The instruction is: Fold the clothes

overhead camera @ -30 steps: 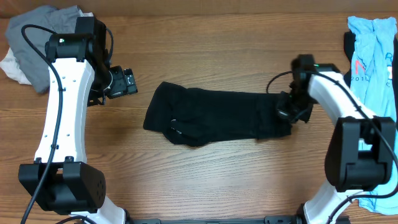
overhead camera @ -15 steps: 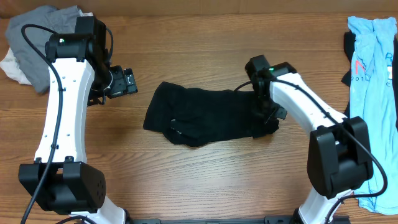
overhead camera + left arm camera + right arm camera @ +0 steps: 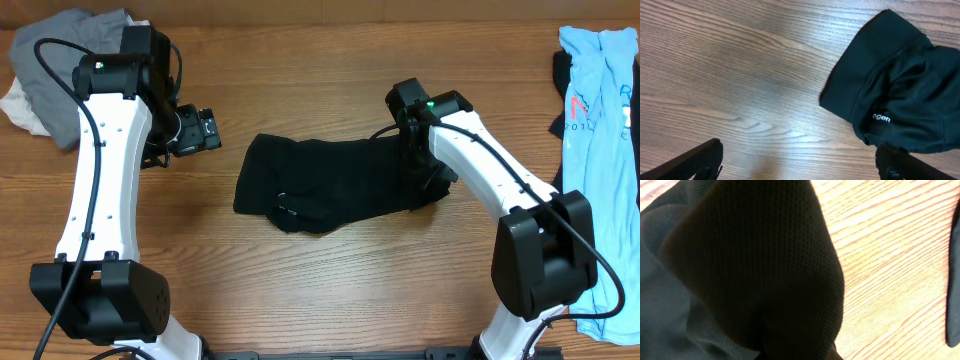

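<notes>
The black T-shirt (image 3: 330, 185) lies bunched lengthwise across the middle of the wooden table. My right gripper (image 3: 427, 178) is at its right end, shut on the fabric, which is lifted and doubled over there. In the right wrist view the black mesh cloth (image 3: 755, 265) fills most of the picture and hides the jaws. My left gripper (image 3: 205, 130) hangs open to the left of the shirt, apart from it. In the left wrist view its fingers (image 3: 705, 156) stand wide over bare wood, with the shirt's collar end (image 3: 895, 85) at the right.
A pile of grey and white clothes (image 3: 60, 70) lies at the back left corner. A light-blue shirt with red print (image 3: 600, 90) hangs over the right edge, with a dark piece (image 3: 560, 75) beside it.
My right gripper has carried the shirt's right end to the left, so the shirt is shorter and doubled there. The left arm has not moved.
</notes>
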Controlling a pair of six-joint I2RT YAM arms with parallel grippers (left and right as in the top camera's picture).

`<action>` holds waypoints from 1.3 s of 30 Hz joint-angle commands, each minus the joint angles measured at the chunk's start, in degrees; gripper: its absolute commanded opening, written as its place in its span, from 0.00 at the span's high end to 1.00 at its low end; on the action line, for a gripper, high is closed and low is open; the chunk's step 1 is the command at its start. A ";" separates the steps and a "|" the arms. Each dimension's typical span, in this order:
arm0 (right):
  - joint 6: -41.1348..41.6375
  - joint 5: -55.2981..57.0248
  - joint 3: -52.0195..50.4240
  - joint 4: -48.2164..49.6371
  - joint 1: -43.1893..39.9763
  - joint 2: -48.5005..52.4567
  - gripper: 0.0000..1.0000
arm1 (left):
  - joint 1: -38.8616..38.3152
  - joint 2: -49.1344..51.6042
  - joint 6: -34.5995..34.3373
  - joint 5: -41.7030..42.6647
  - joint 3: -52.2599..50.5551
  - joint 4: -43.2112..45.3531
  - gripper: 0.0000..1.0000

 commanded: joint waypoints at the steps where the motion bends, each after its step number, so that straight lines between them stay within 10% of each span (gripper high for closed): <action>1: -0.39 0.09 1.25 0.76 1.57 -2.12 0.96 | 0.15 -0.90 1.11 0.52 1.07 0.20 0.00; 22: -0.61 -5.64 0.92 7.82 11.93 -2.05 0.92 | 0.15 -0.90 1.14 0.50 1.07 0.02 0.00; 26: -0.61 -8.37 0.92 8.22 12.66 -1.99 0.81 | 0.15 -0.90 1.14 0.50 1.07 0.00 0.00; 30: -0.61 -10.27 0.90 9.14 14.53 -0.52 0.37 | 0.15 -0.90 1.14 0.50 1.07 0.02 0.00; 39: -0.74 -12.00 3.52 8.37 13.86 -1.84 0.40 | 0.15 -0.90 1.16 0.48 1.07 0.02 0.00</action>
